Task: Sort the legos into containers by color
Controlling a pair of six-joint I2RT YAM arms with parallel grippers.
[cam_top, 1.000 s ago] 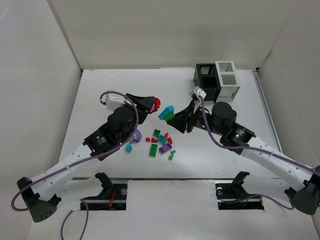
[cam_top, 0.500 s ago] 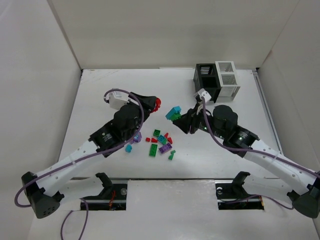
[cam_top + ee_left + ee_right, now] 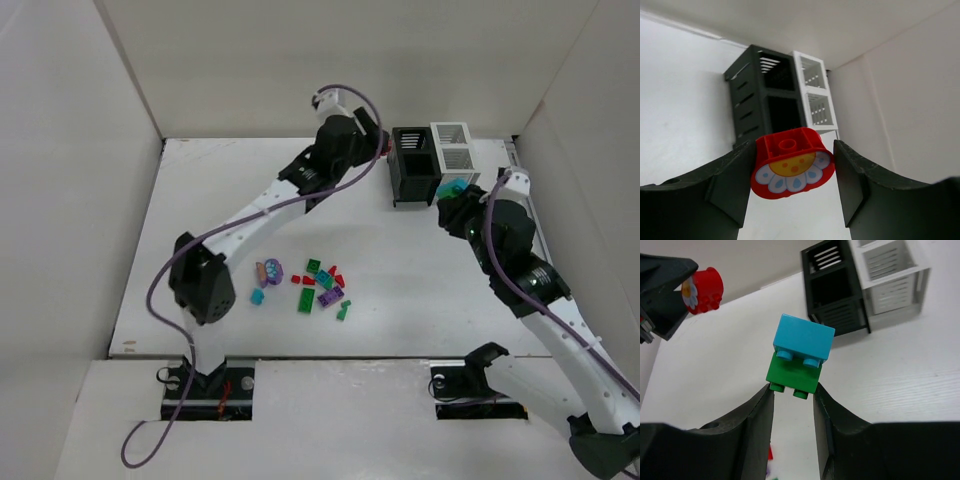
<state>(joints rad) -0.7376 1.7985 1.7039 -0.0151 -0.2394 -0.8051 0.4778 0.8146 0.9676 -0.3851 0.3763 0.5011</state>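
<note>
wht table (image 3: 420, 300), wht walls (image 3: 300, 60), even light

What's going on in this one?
Both arms hold pieces up by the containers. The left end effector grips a red flower piece close to the black bin. The right end effector grips a cyan-on-green brick stack near the white bin. The remaining loose legos lie scattered mid-table, not yet sorted.
</note>
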